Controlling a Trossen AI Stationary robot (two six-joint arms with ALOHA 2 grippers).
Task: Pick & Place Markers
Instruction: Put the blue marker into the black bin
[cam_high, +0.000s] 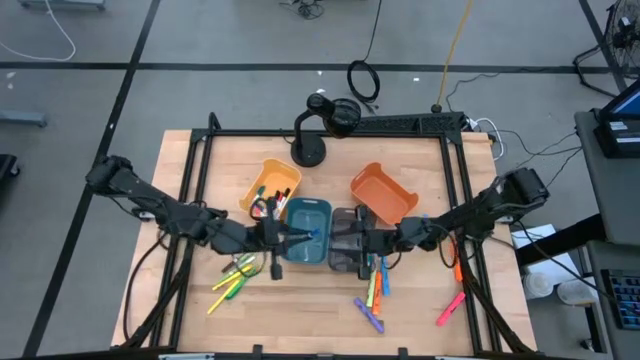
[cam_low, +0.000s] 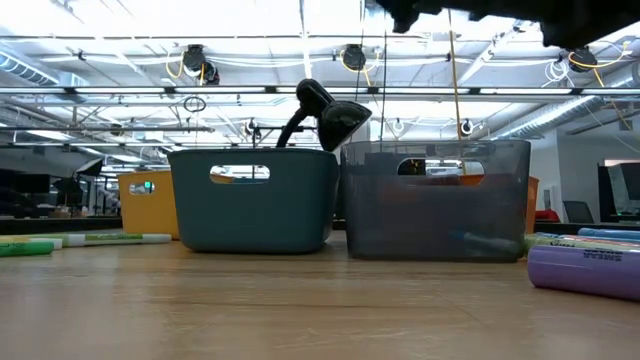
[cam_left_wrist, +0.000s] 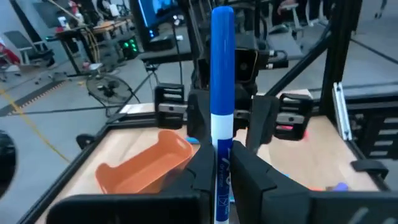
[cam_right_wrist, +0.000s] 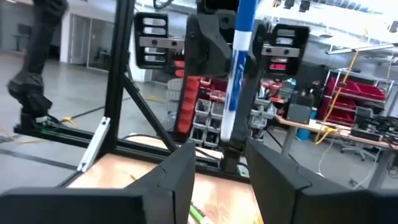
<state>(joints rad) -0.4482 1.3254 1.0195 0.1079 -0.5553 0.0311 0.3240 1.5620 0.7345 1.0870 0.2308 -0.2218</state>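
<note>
My left gripper (cam_high: 303, 237) hovers over the teal bin (cam_high: 305, 225), shut on a blue-and-white marker (cam_left_wrist: 222, 62) that stands about upright. My right gripper (cam_high: 363, 240) faces it from over the grey bin (cam_high: 345, 255); its fingers (cam_right_wrist: 171, 180) are open and empty. The right wrist view shows the same marker (cam_right_wrist: 238, 62) in the left gripper. Green and yellow markers (cam_high: 235, 275) lie on the table left of the bins, and more markers (cam_high: 376, 285) lie to the right. A purple marker (cam_low: 585, 270) lies close in the low view. My left gripper pinches the marker's lower barrel (cam_left_wrist: 222, 140), just below the white band, between its two fingers. The fingers come level from the table's left and lie across the marker. It is lifted clear and stands about upright, its long blue end above the fingers.
A yellow bin (cam_high: 268, 185) holding markers and an orange bin (cam_high: 385, 195) stand behind the teal and grey ones. A black lamp (cam_high: 320, 125) is at the far edge. Pink and orange (cam_high: 457, 262) markers lie near the right frame post.
</note>
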